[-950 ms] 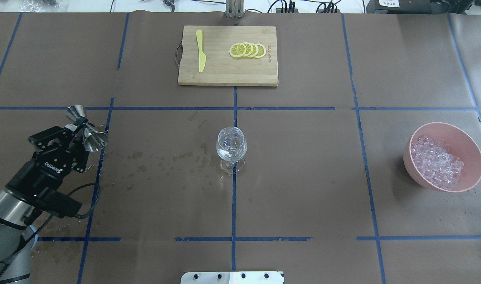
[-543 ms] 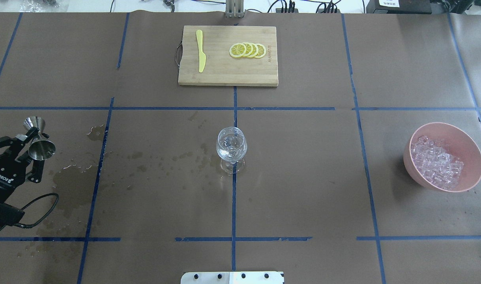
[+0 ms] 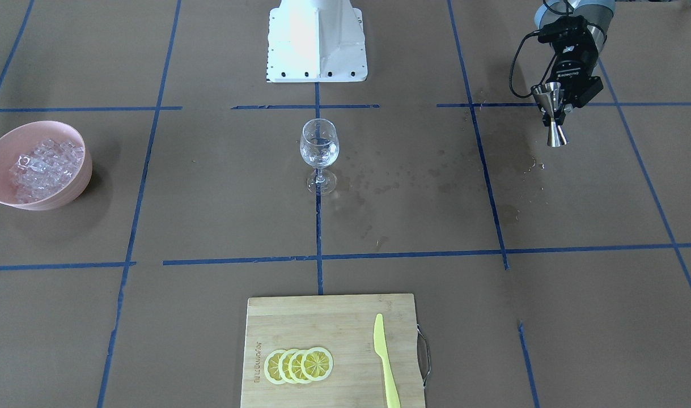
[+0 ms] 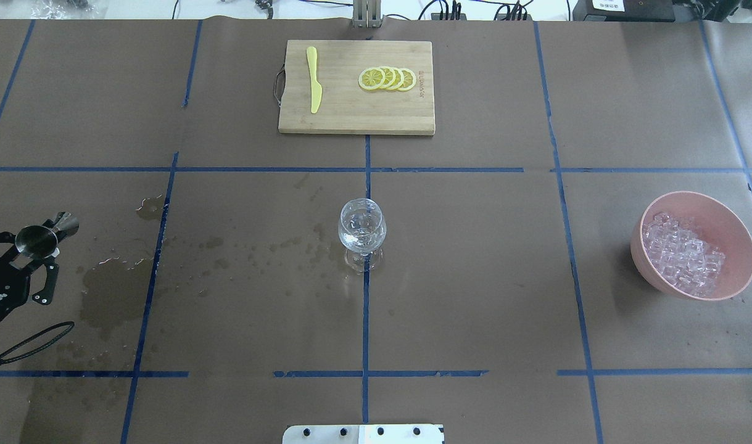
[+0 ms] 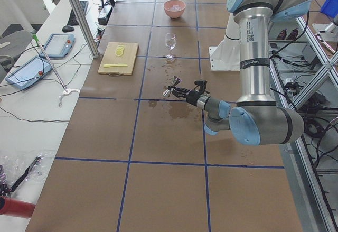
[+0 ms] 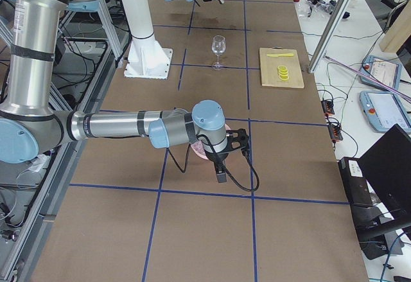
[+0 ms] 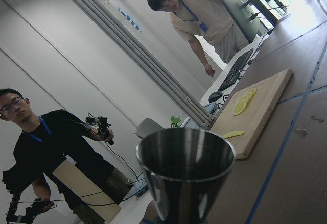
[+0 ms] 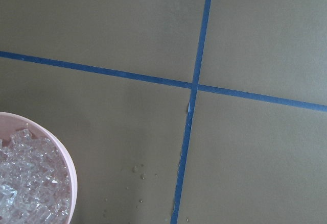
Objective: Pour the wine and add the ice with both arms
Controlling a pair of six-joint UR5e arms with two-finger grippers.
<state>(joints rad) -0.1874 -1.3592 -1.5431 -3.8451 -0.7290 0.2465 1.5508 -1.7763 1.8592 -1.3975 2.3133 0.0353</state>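
My left gripper (image 4: 35, 251) is shut on a steel jigger (image 4: 40, 238) at the table's left edge, well left of the wine glass (image 4: 362, 231). The jigger (image 3: 552, 113) is tilted, and its upper cup (image 7: 186, 170) looks dark inside. The glass (image 3: 319, 148) stands at the table's centre; clear wine in it is hard to make out. The ice (image 4: 681, 256) fills a pink bowl (image 4: 741, 237) at the right, also seen in the right wrist view (image 8: 25, 193). My right gripper (image 6: 221, 157) hangs over that bowl; it is open.
A wooden cutting board (image 4: 351, 114) at the far middle carries lemon slices (image 4: 387, 79) and a yellow knife (image 4: 314, 80). Wet patches (image 4: 113, 290) darken the brown paper between the jigger and the glass. The white base block (image 3: 317, 39) stands at the robot's side. Operators stand beyond the table.
My left arm has drawn back to the left, away from the glass, with the jigger. The jigger has turned but is still tilted. A wet patch has come into sight where the arm was.
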